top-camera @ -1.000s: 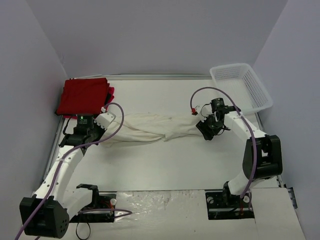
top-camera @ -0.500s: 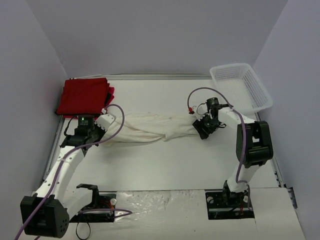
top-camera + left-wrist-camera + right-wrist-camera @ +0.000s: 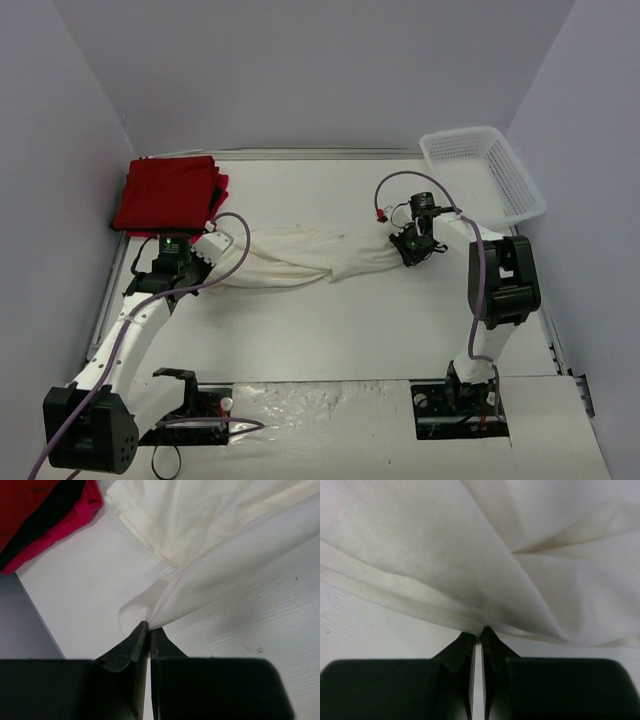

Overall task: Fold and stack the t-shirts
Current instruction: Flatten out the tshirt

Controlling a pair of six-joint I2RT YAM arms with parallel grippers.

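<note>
The white t-shirt (image 3: 300, 255) lies in the middle of the table (image 3: 330, 320). It is pulled into a long twisted rope from left to right. A second ago the right gripper (image 3: 409, 248) was held apart, just off the shirt's right end. Now it has moved up to that end, and its fingers are pressed together on the cloth. The right arm's elbow has swung in closer too. The left gripper (image 3: 148, 628) has not changed. It stays clamped on a corner of the shirt at the left end.

The top view shows the whole shirt and both arms. The left wrist view shows the small pinched corner and a hem near it. The right wrist view shows only white folds meeting the closed fingertips.

There is one white t-shirt and one pile of red t-shirts (image 3: 168, 192) in the far left corner. There is one white basket (image 3: 520, 180) in the far right corner, and there are two grippers. The left wrist view shows two red layers. I cannot tell if there are more.
</note>
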